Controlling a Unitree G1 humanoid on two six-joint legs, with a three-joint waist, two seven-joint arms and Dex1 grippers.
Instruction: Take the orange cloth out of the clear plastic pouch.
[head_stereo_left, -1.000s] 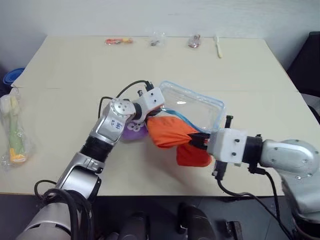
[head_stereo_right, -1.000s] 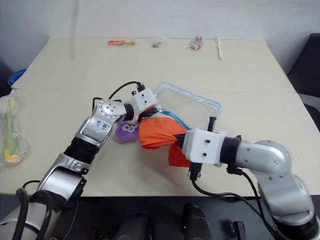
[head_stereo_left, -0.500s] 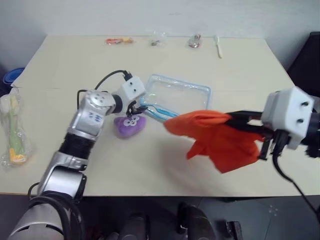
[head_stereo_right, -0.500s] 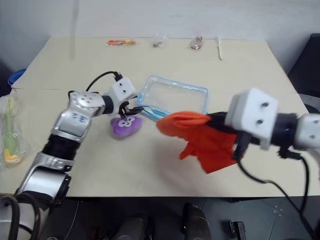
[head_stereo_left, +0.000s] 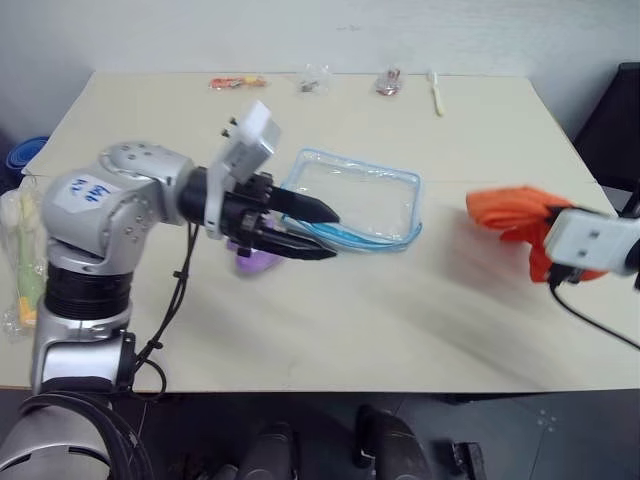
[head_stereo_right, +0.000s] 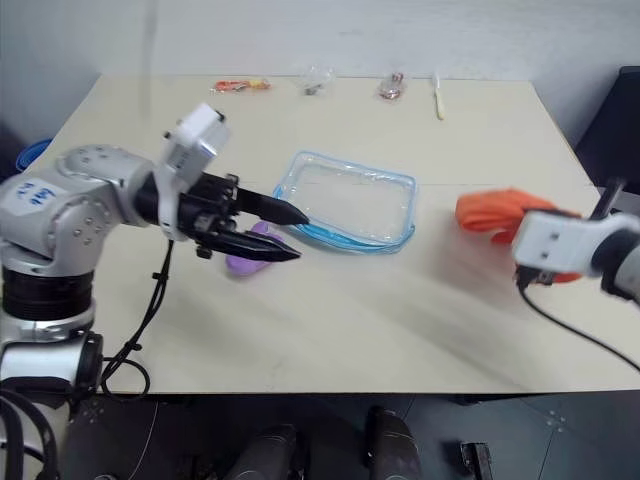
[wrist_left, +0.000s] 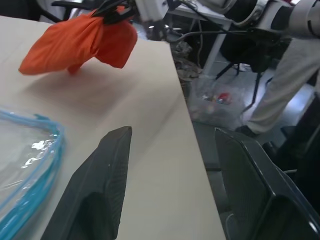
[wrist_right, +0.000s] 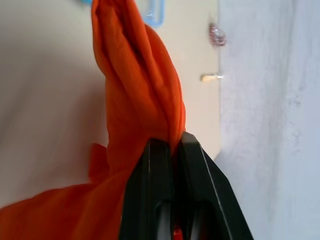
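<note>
The orange cloth (head_stereo_left: 510, 212) is out of the clear plastic pouch (head_stereo_left: 362, 203) and hangs bunched in the right gripper (wrist_right: 172, 150), whose two black fingers are pinched tight on a fold of the fabric near the right edge of the beige table (head_stereo_left: 400, 320). The cloth is well apart from the pouch, with bare tabletop between them. The pouch lies flat near the middle of the table, its light blue trim facing the robot and nothing orange left inside.

The left gripper (head_stereo_left: 318, 232) hovers over the pouch's left end with its jaws spread apart and nothing between them. A purple plush toy (head_stereo_left: 255, 260) sits just beside the pouch, partly hidden under that gripper.

Along the far edge of the table rest a small orange packet (head_stereo_left: 237, 82), two small clear wrappers (head_stereo_left: 314, 80) and a pale stick-like item (head_stereo_left: 436, 92). A bagged toy (head_stereo_left: 28, 262) lies at the table's left edge.
</note>
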